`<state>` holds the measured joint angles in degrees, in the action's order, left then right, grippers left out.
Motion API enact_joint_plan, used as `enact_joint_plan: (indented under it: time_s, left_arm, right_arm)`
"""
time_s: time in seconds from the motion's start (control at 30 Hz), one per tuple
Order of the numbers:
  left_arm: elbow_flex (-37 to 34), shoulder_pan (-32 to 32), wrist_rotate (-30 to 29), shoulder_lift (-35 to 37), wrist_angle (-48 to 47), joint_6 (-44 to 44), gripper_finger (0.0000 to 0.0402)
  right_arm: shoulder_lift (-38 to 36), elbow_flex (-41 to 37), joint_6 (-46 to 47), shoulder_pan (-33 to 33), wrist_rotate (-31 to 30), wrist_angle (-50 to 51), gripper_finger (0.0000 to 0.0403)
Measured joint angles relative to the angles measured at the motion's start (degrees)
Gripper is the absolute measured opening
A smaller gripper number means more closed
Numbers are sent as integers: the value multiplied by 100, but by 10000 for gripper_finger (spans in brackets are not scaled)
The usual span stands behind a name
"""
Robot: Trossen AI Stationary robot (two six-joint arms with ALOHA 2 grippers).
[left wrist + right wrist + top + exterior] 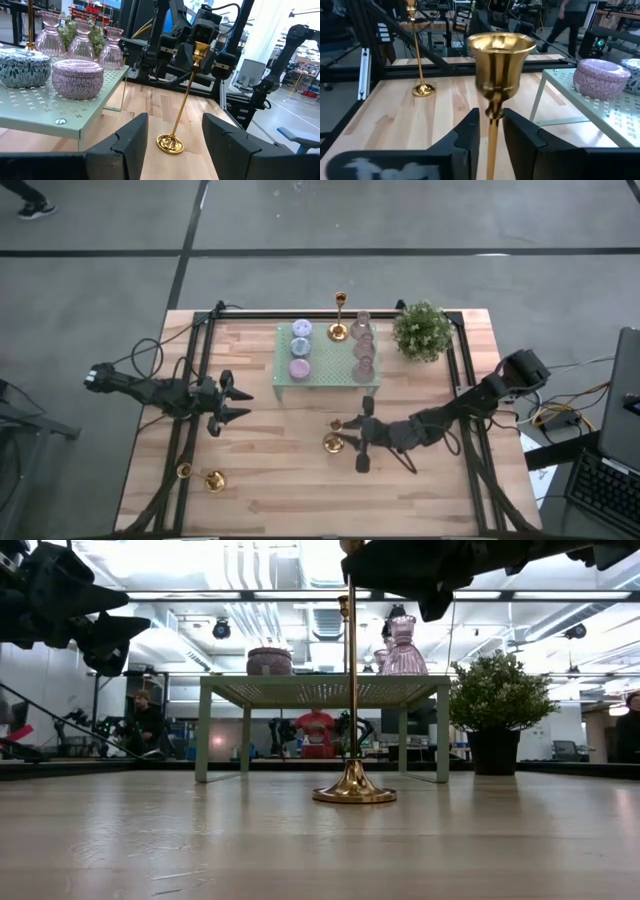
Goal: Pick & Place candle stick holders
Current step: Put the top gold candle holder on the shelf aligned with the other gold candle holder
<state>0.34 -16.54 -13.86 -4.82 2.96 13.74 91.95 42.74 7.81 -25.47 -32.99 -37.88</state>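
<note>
Overhead and level views of a wooden tabletop (280, 470) with two dark arms. Near the middle, slightly right, a tall brass candle stick holder (352, 690) stands upright on its round flared base, which rests flat on the wood. The right gripper (491, 131) reaches in from the right side and meets this holder high on its slim stem, just under the small cup; its two fingers (470, 131) sit close on either side of the stem, pinching it or very nearly so, and the exact contact cannot be told.

The left gripper (172, 137) hangs above the left part of the tabletop, fingers spread and holding nothing, pointed toward the held holder.

A second candle stick holder (339, 317) stands upright on top of a pale green perforated stand (325, 375), at its far edge. A third candle stick holder (200, 477) is at the near left corner.

On the green stand, three squat round tins (300, 347) form a column on its left side, and pink glass holders (362, 345) form a column on its right. A small potted plant (422, 330) stands to the right of the stand, toward the far right corner.

People show in the room beyond the tabletop.
</note>
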Motion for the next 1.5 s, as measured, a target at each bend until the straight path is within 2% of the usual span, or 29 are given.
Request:
enact_joint_plan:
  time_s: [0.27, 0.8, 1.5]
  left_arm:
    - [0, 0, 0, 0, 0, -2, 193]
    - [0, 0, 1, -2, 0, -2, 193]
    - [0, -2, 0, -2, 0, -2, 193]
  right_arm:
    - [-18, 2, -69, 2, -14, 88, 14]
    - [-130, 1, -209, 52, -11, -162, 7]
    - [-112, -4, 489, 61, 4, 647, 18]
